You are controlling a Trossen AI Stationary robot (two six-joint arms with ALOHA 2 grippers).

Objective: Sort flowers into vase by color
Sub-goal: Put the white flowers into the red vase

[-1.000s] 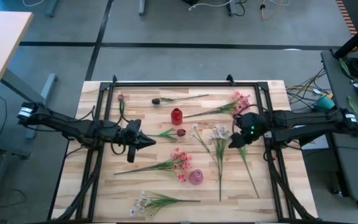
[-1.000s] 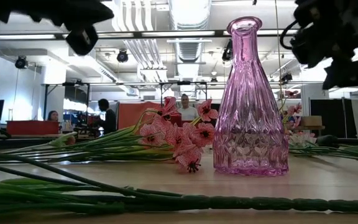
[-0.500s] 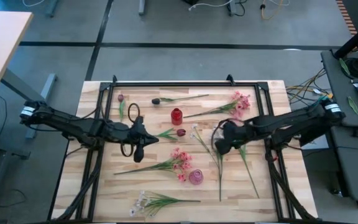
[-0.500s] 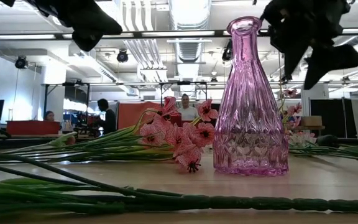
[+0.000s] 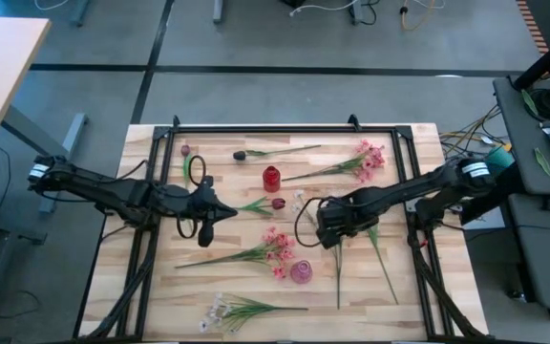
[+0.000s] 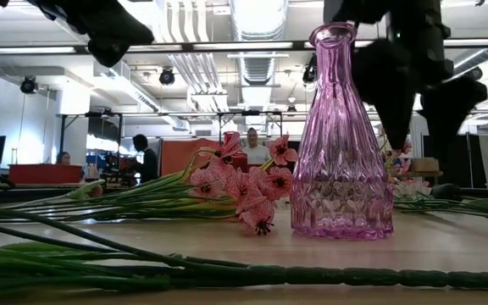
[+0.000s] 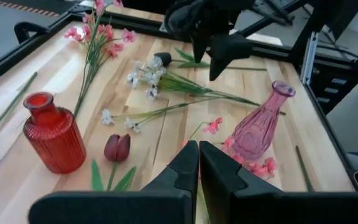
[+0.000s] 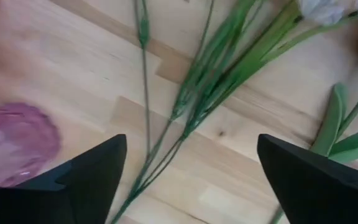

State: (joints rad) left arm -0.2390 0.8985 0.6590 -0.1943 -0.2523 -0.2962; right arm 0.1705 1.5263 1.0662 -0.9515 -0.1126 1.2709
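The light wooden desk (image 5: 160, 296), edged by a black frame, carried loose flowers and two small vases. A red vase (image 5: 271, 178) stood near the middle toward the far edge, and a pink vase (image 5: 301, 272) stood nearer the front, just beside a pink blossom cluster (image 5: 277, 250). Another pink cluster (image 5: 368, 158) lay at the far right, white sprays (image 5: 220, 311) at the front, and a dark red bud (image 5: 278, 204) close to the red vase.

Two slim black jointed arms, each banded white near the shoulder, ending in blunt dark-fingered hands
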